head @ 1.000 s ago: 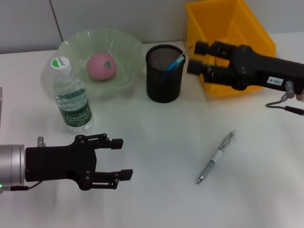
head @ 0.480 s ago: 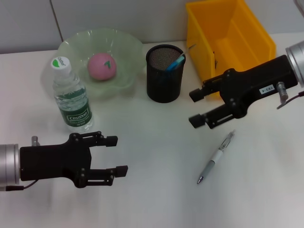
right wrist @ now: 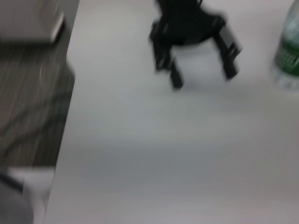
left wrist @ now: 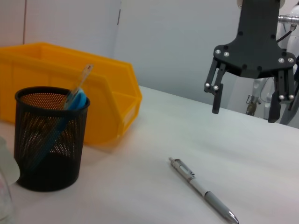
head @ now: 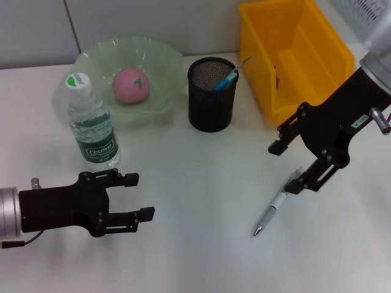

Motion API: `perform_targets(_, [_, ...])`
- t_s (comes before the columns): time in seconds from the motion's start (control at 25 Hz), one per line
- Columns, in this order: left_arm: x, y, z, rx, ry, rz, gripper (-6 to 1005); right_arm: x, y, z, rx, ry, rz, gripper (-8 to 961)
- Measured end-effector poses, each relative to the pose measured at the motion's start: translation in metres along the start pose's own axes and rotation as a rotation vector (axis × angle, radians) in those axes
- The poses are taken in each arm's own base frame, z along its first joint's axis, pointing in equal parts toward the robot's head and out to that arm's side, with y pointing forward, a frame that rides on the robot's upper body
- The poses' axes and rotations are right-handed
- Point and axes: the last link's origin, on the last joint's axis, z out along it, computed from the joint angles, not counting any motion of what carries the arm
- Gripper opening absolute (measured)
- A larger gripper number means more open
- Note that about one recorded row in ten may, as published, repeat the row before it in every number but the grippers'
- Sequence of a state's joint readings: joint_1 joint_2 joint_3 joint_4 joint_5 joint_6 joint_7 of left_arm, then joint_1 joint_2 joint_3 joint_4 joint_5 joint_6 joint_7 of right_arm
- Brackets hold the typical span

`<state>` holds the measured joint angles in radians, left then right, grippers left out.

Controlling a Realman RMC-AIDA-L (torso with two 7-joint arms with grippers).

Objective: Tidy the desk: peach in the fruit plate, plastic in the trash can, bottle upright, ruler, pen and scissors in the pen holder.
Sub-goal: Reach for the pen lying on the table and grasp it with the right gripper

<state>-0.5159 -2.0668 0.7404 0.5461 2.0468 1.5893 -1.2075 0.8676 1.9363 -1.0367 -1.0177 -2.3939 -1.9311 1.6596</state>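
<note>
Pen [head: 278, 203] lies beneath seemingly empty, spread right gripper [head: 286, 166].

Silver pen [head: 276, 207] flat on white desk [head: 201, 244]

You have a matt white counter [head: 201, 244], a black wire-mesh pen holder [head: 211, 94], a glossy yellow plastic bin [head: 305, 79], a translucent green plate [head: 101, 64] and a clear plastic bottle [head: 91, 125]
</note>
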Motion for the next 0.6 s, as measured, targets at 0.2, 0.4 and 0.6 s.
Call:
perform_targets(0.2, [-0.002,-0.003,0.001,0.023,-0.008,-0.017,802,-0.005,-0.001,0.009,-0.017,0.154,-0.109,761])
perform_targets(0.4, [-0.004,-0.003,0.002,0.028,-0.026,-0.009,802,-0.016,-0.001,0.02,-0.018,0.276,-0.227,760])
perform_targets(0.6, [-0.004,-0.004,0.002,0.03,-0.03,0.003,802,-0.025,0.0,0.032,-0.04,0.354,-0.313,759])
